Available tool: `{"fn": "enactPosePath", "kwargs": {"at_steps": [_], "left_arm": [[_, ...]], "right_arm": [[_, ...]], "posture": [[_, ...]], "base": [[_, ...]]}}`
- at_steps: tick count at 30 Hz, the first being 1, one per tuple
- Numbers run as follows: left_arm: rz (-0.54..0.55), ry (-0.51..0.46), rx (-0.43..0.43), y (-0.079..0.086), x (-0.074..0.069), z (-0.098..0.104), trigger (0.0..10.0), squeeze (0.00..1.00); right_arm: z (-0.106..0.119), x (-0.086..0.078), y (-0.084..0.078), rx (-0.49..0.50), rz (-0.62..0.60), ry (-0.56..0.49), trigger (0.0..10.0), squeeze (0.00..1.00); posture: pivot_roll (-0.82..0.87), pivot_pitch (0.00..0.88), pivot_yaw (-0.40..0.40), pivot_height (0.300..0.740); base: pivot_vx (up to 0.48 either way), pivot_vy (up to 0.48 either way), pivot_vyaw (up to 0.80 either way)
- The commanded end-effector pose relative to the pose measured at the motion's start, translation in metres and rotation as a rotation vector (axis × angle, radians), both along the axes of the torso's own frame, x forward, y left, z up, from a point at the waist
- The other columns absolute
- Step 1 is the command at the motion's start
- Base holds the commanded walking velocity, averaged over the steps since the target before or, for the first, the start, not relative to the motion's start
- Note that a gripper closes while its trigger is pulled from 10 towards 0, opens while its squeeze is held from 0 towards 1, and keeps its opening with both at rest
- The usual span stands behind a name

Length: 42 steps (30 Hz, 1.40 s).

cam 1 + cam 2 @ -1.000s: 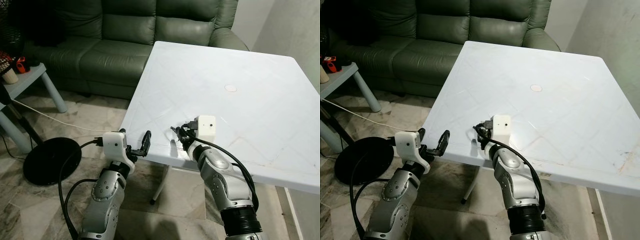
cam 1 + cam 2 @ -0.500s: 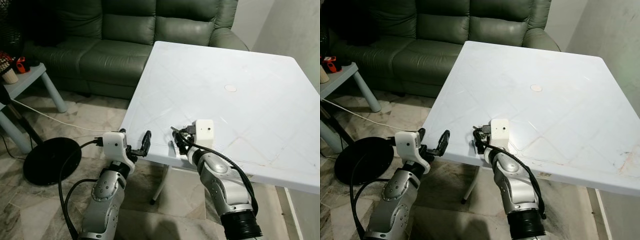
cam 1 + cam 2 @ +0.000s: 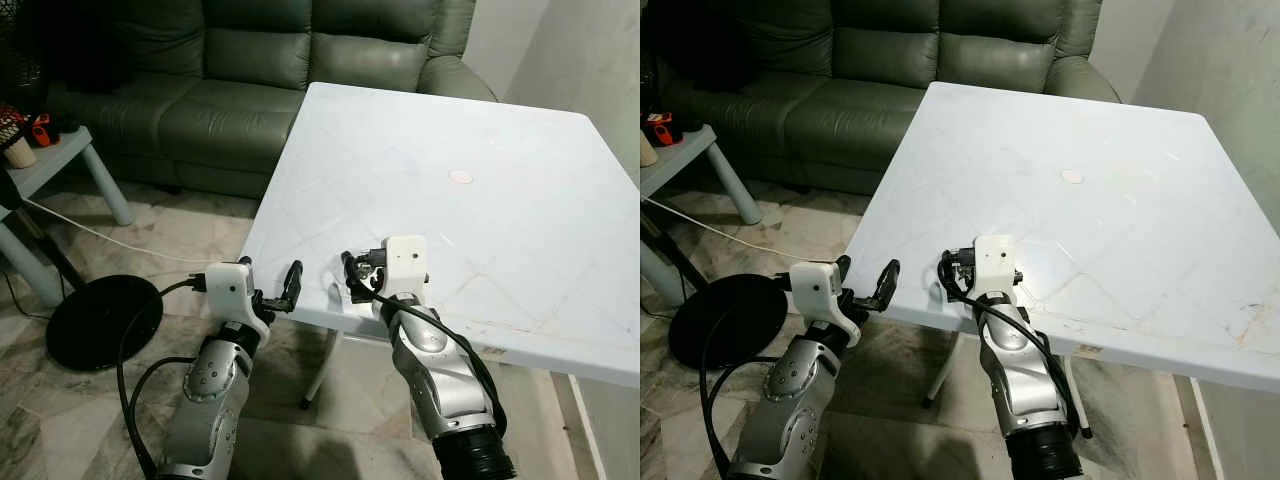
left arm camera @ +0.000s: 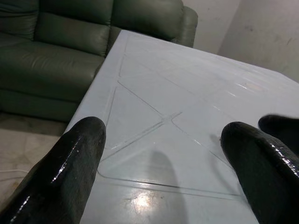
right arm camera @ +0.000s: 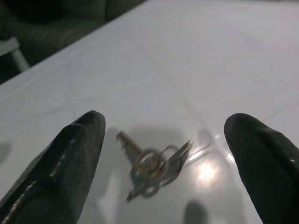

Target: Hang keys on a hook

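The keys, a small, light, loose bunch lying flat on the white table near its front edge, sit between the wide-spread fingers of the right gripper and look likeliest to slide, so pinching the ring seems best, while the left gripper hovers open beside the table edge.

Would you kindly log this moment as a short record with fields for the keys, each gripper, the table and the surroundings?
keys: a small bunch on a ring, lying flat on the table near its front edge
right gripper: open, just above the table, a finger on either side of the keys, not touching them
left gripper: open, off the table's front-left edge, holding nothing
table: white, with a small round mark
surroundings: green sofa behind the table, black round base on the floor
hook: none to be seen
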<state>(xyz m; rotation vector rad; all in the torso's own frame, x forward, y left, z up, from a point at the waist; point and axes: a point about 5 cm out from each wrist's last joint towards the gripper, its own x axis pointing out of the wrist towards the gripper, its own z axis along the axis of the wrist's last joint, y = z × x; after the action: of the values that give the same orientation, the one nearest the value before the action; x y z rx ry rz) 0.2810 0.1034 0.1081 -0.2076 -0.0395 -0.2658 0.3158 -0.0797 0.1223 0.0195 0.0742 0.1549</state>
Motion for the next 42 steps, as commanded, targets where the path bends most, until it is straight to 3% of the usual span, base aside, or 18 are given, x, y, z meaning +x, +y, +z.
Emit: {"fn": "enactPosePath", "kwargs": {"at_steps": [1,5,6,7,13,17,20,22,23,25,35,42], "left_arm": [[-0.016,-0.007,-0.011,-0.006,0.002,0.003,10.0,0.00],[-0.017,-0.010,-0.011,-0.007,0.003,0.004,10.0,0.00],[-0.018,-0.013,-0.010,-0.007,0.003,0.004,10.0,0.00],[-0.019,-0.014,-0.008,-0.007,0.003,0.004,10.0,0.00],[-0.018,-0.018,-0.001,-0.004,0.004,0.005,10.0,0.00],[-0.016,-0.016,0.001,-0.003,0.004,0.005,10.0,0.00],[-0.021,-0.017,0.001,-0.005,0.005,0.005,10.0,0.00],[-0.023,-0.018,0.000,-0.006,0.005,0.006,10.0,0.00],[-0.024,-0.019,-0.001,-0.006,0.005,0.006,10.0,0.00],[-0.024,-0.019,-0.002,-0.006,0.005,0.006,10.0,0.00],[-0.017,-0.018,-0.003,-0.005,0.004,0.006,10.0,0.00],[-0.015,-0.019,-0.003,-0.006,0.003,0.006,10.0,0.00]], "right_arm": [[0.001,-0.001,0.002,-0.050,-0.009,-0.069,10.0,1.00],[-0.001,-0.001,0.000,-0.136,-0.015,-0.115,10.0,1.00],[0.000,-0.002,-0.003,-0.240,-0.031,-0.194,10.0,0.00],[0.001,-0.002,-0.004,-0.285,-0.042,-0.235,10.0,0.00],[0.000,0.004,-0.027,-0.305,-0.191,-0.236,10.0,0.00],[0.002,0.006,-0.039,-0.422,-0.250,-0.292,10.0,0.00],[-0.011,0.012,-0.040,-0.206,-0.279,-0.112,10.0,0.00],[-0.010,0.012,-0.036,-0.177,-0.267,-0.104,10.0,0.00],[-0.013,0.012,-0.030,-0.088,-0.272,-0.033,10.0,0.00],[-0.013,0.012,-0.025,-0.040,-0.254,0.003,10.0,0.00],[-0.013,0.012,-0.001,0.085,-0.200,0.092,10.0,0.00],[-0.009,0.010,0.006,0.098,-0.174,0.108,10.0,0.00]], "posture": [[-0.02,0.077,-0.048,0.732],[-0.02,0.075,-0.045,0.732],[-0.02,0.075,-0.043,0.732],[-0.02,0.075,-0.043,0.732],[-0.02,0.075,-0.040,0.732],[-0.02,0.077,-0.036,0.732],[-0.02,0.077,-0.034,0.732],[-0.02,0.076,-0.034,0.732],[-0.02,0.076,-0.034,0.732],[-0.02,0.077,-0.034,0.732],[-0.01,0.076,-0.040,0.732],[-0.01,0.073,-0.043,0.732]], "base": [[0.000,0.000,0.00],[0.000,0.000,0.00],[0.000,0.000,0.00],[0.000,0.000,0.00],[0.000,0.000,0.00],[0.000,0.000,0.00],[0.000,0.000,0.00],[0.000,0.000,0.00],[0.000,0.000,0.00],[0.000,0.000,0.00],[0.000,0.000,0.00],[0.000,0.000,0.00]]}}
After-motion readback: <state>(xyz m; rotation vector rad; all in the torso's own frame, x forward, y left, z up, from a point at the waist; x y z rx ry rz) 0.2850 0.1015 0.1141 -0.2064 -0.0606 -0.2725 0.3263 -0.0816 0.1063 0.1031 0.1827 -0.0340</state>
